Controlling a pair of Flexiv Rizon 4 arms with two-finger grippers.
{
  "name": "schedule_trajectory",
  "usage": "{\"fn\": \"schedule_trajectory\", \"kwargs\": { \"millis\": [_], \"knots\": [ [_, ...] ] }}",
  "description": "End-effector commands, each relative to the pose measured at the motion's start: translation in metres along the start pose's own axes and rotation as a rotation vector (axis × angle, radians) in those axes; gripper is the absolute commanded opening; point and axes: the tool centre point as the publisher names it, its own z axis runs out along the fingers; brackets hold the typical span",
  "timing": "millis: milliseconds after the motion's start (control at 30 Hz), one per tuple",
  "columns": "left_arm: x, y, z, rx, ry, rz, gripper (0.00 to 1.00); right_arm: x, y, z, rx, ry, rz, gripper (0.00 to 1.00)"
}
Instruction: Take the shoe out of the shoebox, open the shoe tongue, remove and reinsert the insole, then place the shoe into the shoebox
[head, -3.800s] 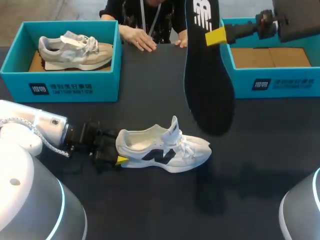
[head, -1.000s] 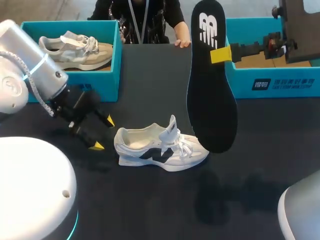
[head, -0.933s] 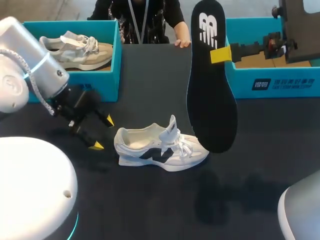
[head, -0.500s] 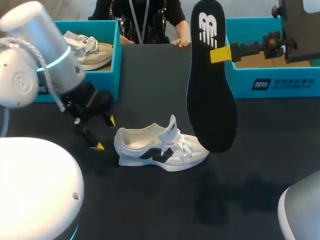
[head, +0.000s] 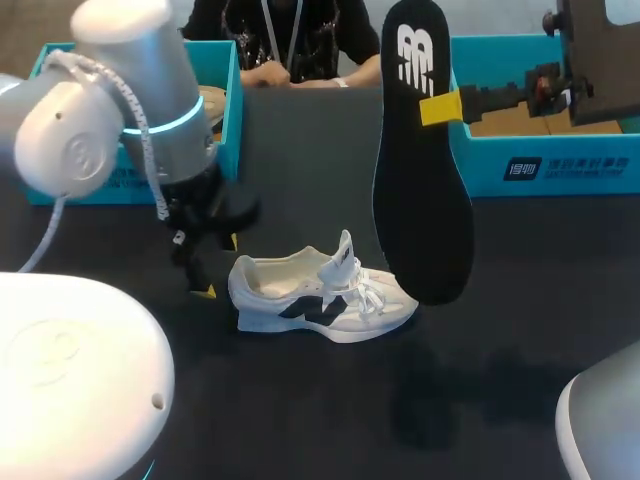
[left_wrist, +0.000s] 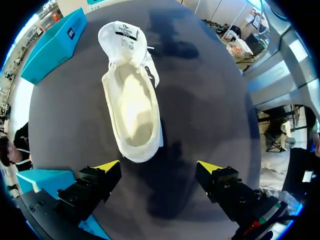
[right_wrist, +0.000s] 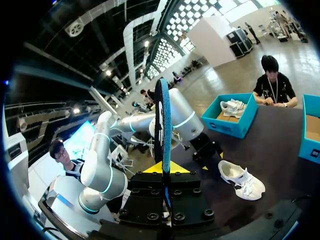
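Head view: insole's out, so reinsertion is up. Right gripper (head: 441, 106) pinches the black insole (head: 420, 200) upright, in the air near the toe of the white sneaker (head: 325, 300) on the table (head: 300, 420). Left gripper (left_wrist: 159, 166) hangs wide apart, empty, just behind the heel. Next, I reckon: brace the heel, feed the insole in toe-first. Raised tongue (head: 346, 250) could snag it; the teal shoebox (head: 560, 172) waits behind.

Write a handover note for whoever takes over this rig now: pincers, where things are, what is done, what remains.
Left pincer: open, empty, hovering at the white shoe's heel end.
Right pincer: shut on the black insole, held on end in the air.
Shoe stands on the table, tongue raised, insole out.
Left to do: reinsert the insole, put the shoe into the shoebox at right.
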Motion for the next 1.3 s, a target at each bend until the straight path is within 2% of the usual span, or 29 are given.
{"fn": "schedule_trajectory", "kwargs": {
  "millis": [33, 1300],
  "knots": [
    [-0.0009, -0.0063, -0.0018, -0.059, 0.001, 0.003, 1.00, -0.0011, 0.0031, 0.0036, 0.004, 0.000, 0.001, 0.00],
    [-0.0033, -0.0139, -0.0003, -0.052, -0.003, 0.014, 1.00, -0.0011, 0.0031, 0.0036, 0.004, 0.000, 0.001, 0.00]
  ]
}}
